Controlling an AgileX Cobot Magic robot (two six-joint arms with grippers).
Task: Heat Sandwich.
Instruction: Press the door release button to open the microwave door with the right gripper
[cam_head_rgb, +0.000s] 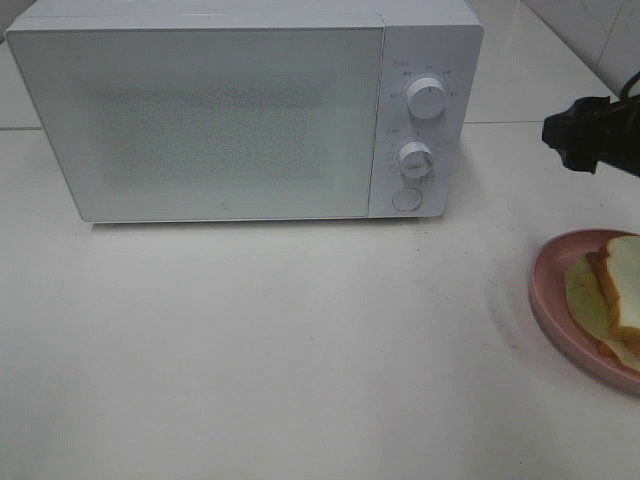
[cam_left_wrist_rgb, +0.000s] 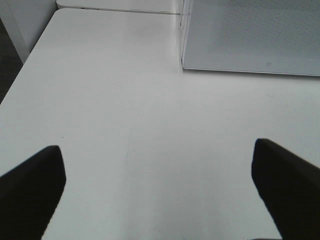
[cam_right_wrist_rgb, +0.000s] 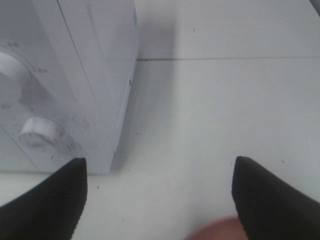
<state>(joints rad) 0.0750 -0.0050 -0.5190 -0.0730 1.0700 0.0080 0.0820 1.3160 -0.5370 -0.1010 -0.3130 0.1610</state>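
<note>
The right end effector (cam_right_wrist_rgb: 159, 200) hangs with its two black fingers (cam_right_wrist_rgb: 47, 202) spread wide apart and nothing between them. It is over the bench (cam_head_rgb: 280, 340) just right of the microwave's control panel and on the far side of the pink plate (cam_head_rgb: 548, 290). The left end effector (cam_left_wrist_rgb: 159, 192) is likewise wide apart and holds nothing, over bare bench to the near left of the microwave's front left corner. The sandwich (cam_head_rgb: 618, 290) lies on the plate at the right edge of the bench, partly cut off by the frame, white bread over pale yellow and orange filling. The white microwave (cam_head_rgb: 200, 120) stands at the far side, door closed, with two knobs (cam_head_rgb: 427, 97) and a round button (cam_head_rgb: 406, 199) on its right-hand panel.
</note>
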